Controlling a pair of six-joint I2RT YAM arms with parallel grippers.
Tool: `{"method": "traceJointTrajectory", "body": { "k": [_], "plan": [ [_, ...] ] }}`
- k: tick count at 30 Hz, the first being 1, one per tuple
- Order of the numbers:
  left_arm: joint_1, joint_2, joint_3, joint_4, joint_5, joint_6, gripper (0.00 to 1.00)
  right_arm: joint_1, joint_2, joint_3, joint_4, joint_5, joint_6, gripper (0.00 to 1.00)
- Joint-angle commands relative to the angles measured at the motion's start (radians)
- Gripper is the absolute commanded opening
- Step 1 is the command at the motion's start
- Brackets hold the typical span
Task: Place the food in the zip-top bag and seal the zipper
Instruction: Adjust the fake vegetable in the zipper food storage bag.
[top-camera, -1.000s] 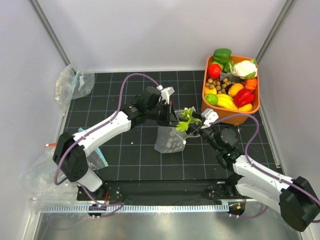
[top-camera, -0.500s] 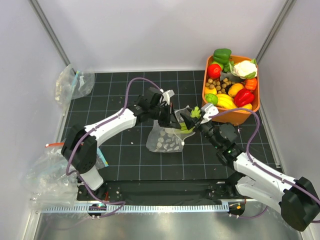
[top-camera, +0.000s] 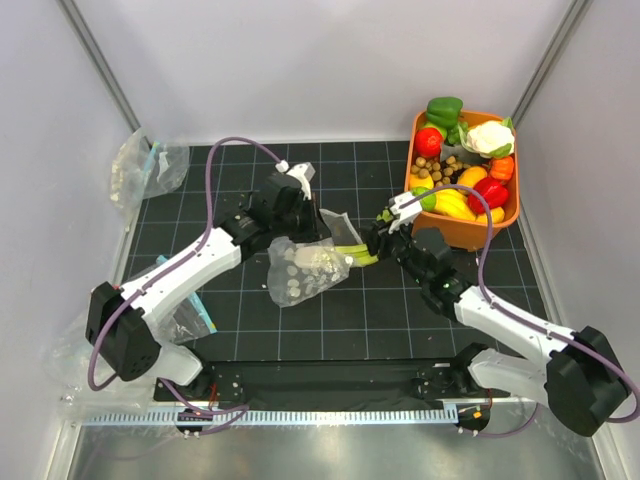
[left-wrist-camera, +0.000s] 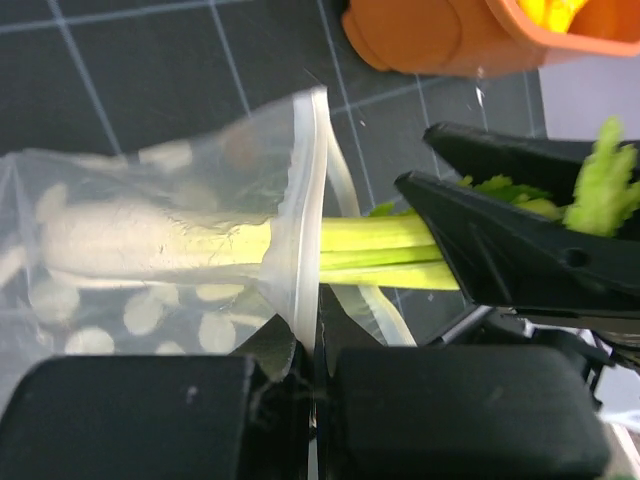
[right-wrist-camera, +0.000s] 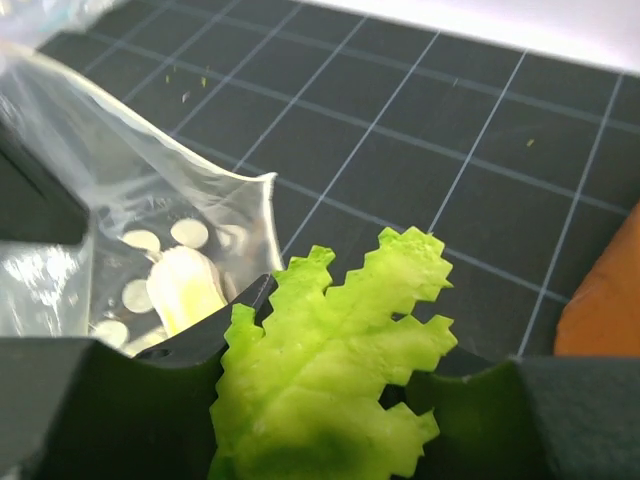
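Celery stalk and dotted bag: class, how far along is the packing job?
Done: the pale end of the celery stalk lies inside the dotted bag. In hand: the left pincer pinches the bag's mouth; the right pincer grips the leafy end, which is outside. Left: slide it fully in, press the zipper shut.

The zip-top bag (top-camera: 303, 268) is seen as thin clear plastic film, glossy and crinkled, printed with white dots, while the celery stalk (left-wrist-camera: 380, 250) is shown with a smooth, matt moulded surface. The left hand (left-wrist-camera: 312, 400) and right hand (top-camera: 375, 240) are finished in matt black plastic. The desk (top-camera: 250, 330) is covered by a dull dark mat, and smooth orange plastic is shown on the bin (left-wrist-camera: 450, 40).
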Motion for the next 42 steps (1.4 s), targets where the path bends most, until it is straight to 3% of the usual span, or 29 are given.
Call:
{"method": "traceJointTrajectory", "body": {
  "k": [1,3,5,7,8,10,11,18,24,32,42],
  "plan": [
    [0.004,-0.026,-0.008,0.004,-0.111,0.036,0.0,0.005,0.035,0.052,-0.02,-0.054,0.032,0.01],
    [0.004,-0.015,0.001,-0.006,-0.143,0.044,0.0,0.005,0.049,0.074,-0.046,-0.12,0.03,0.01],
    [0.004,0.013,0.014,-0.014,-0.164,0.058,0.0,0.005,0.073,0.101,-0.083,-0.16,0.03,0.21],
    [0.004,0.037,0.026,-0.031,-0.183,0.079,0.0,0.005,0.098,0.126,-0.116,-0.235,0.033,0.31],
    [0.004,0.062,0.032,-0.037,-0.201,0.084,0.0,0.005,0.121,0.15,-0.151,-0.253,0.035,0.46],
    [0.004,0.08,0.043,-0.043,-0.209,0.099,0.0,0.005,0.145,0.175,-0.207,-0.283,0.047,0.63],
    [0.004,0.092,0.044,-0.043,-0.214,0.102,0.0,0.004,0.161,0.192,-0.221,-0.289,0.049,0.64],
    [0.002,0.099,0.054,-0.068,-0.321,0.148,0.0,0.003,0.199,0.206,-0.305,-0.319,0.082,0.67],
    [0.001,0.09,0.051,-0.071,-0.362,0.196,0.0,0.003,0.247,0.163,-0.276,-0.33,0.085,0.67],
    [-0.041,0.111,-0.002,-0.077,-0.509,0.266,0.0,0.003,0.34,0.136,-0.204,-0.251,-0.016,0.68],
    [-0.094,0.165,-0.089,-0.124,-0.525,0.274,0.0,0.02,0.437,0.159,-0.178,-0.223,-0.138,0.73]
  ]
}}
